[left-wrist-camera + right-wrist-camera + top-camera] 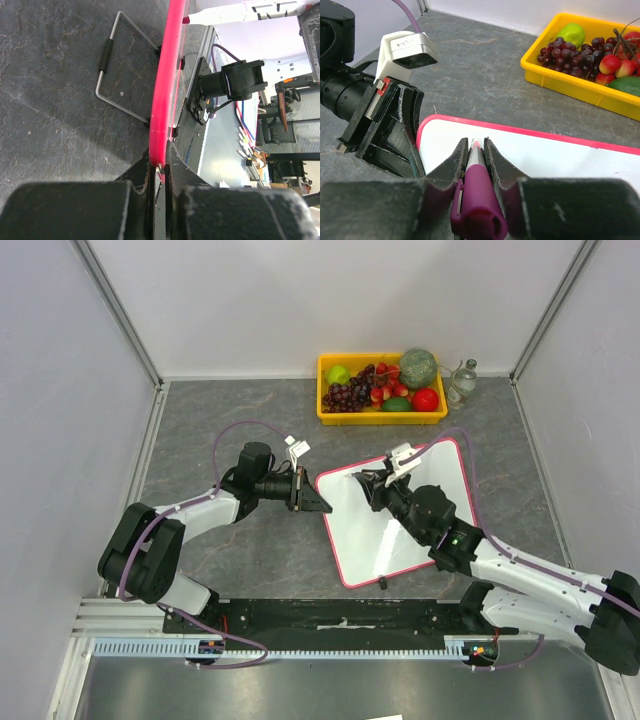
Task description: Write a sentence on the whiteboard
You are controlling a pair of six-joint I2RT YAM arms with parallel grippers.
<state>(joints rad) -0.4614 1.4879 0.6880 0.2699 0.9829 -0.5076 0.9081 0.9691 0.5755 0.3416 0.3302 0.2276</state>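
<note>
Left end effector (160, 167) clamped on whiteboard (365, 535) rim | right end effector (476, 146) gripping marker (476, 167) | label unreadable

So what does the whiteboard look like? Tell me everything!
The whiteboard is a flat, smooth white rectangle with rounded corners and a thin pink-red rim. A small black clip sits at its near edge. It lies slanted on the grey table. The left gripper pinches its left edge, jaws shut. The right gripper holds a marker over a far corner. No writing shows on the bare parts.
</note>
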